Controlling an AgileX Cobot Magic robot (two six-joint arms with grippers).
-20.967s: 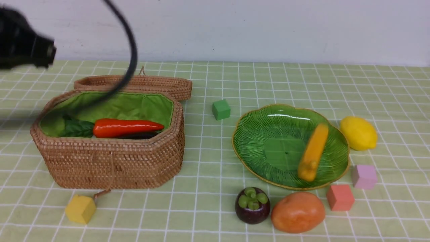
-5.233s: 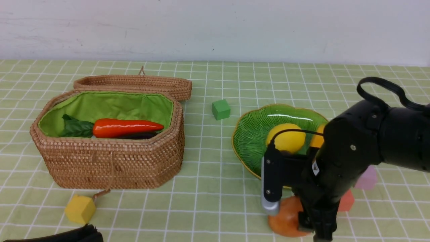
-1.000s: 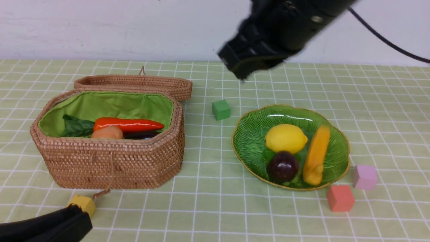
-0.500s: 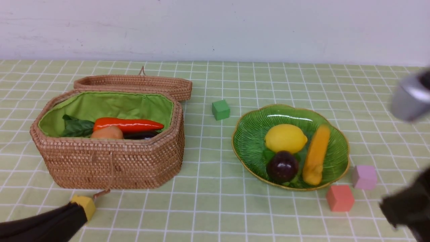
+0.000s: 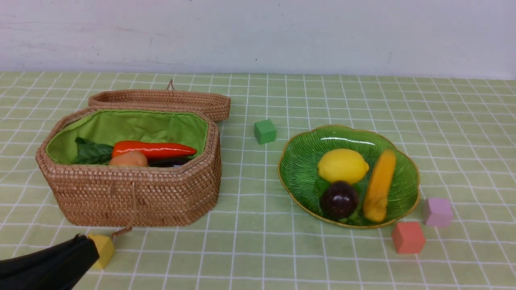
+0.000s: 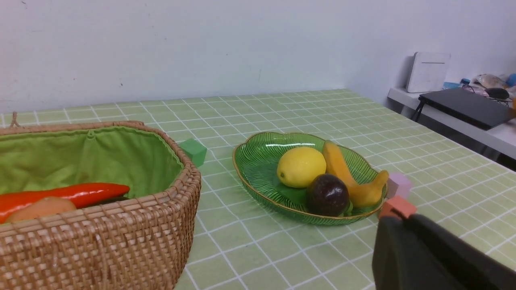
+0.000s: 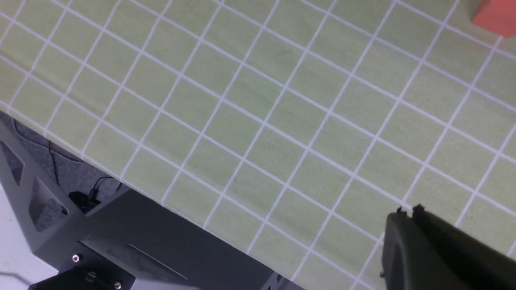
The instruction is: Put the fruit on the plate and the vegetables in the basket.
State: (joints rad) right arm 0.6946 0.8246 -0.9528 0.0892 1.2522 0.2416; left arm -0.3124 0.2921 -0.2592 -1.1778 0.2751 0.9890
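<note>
On the green glass plate (image 5: 300, 169) lay the lemon (image 5: 342, 165), banana (image 5: 379, 185) and mangosteen (image 5: 339, 199). The wicker basket (image 5: 133, 197) held the red pepper, potato (image 5: 129, 159) and eggplant (image 5: 169, 162). Left gripper (image 5: 82, 249) closed and empty, well above the table; right gripper (image 7: 405, 225) closed, empty, over bare tablecloth (image 7: 258, 121).

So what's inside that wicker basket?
Inside the basket: a red pepper, a potato and a dark sliver of eggplant. The front wall hides their lower parts and the basket's floor.

Front and left-wrist views sharing plate (image 5: 298, 169)
</note>
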